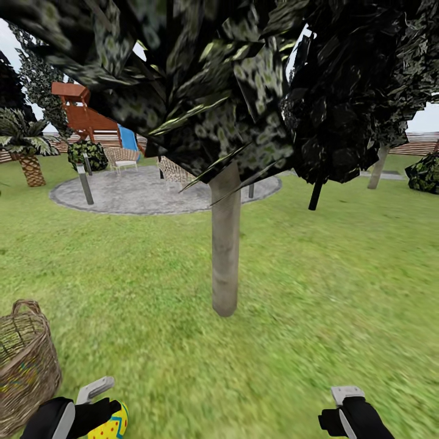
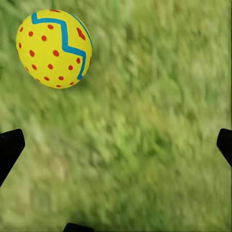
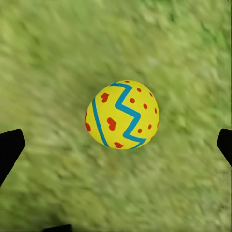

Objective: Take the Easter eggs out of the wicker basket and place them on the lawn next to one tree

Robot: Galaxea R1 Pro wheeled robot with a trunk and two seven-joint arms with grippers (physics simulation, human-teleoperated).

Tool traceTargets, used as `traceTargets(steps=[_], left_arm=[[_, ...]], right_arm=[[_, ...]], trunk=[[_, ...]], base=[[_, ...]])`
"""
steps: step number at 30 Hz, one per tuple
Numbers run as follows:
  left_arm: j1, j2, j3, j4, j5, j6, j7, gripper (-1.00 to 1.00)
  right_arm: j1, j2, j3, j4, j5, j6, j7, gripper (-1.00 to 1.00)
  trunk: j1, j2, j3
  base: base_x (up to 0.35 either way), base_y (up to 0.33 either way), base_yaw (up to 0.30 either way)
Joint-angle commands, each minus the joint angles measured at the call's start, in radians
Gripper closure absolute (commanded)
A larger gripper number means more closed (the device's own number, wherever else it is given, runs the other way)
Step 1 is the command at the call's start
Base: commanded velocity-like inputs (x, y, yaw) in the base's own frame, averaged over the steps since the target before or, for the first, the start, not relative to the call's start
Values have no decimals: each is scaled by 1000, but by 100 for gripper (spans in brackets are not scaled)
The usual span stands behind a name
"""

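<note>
Smooth zigzag-banded egg (image 3: 123,115) on mottled lawn (image 3: 183,58)

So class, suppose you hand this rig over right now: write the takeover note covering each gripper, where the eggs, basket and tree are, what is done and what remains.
Left gripper: open, above grass, one Easter egg lying free on the lawn below it.
Right gripper: open, over a second egg on the grass.
Wicker basket: on the lawn at the robot's left; its contents cannot be made out.
Tree: trunk straight ahead.
Done: two eggs out, on grass.
Left: locate the third egg, confirm all three sit beside this tree.
</note>
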Motion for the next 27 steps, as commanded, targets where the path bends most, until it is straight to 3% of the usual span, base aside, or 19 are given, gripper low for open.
traceTargets(steps=[1, 27], left_arm=[[-1, 0, 2, -1, -2, 5, -6, -100], [-1, 0, 2, 33, -7, 5, -6, -100]], right_arm=[[0, 0, 0, -1, 2, 5, -1, -100], [0, -1, 0, -2, 1, 6, -2, -100]], trunk=[[-4, 7, 2], [-104, 189, 84]], base=[[0, 0, 0], [0, 0, 0]])
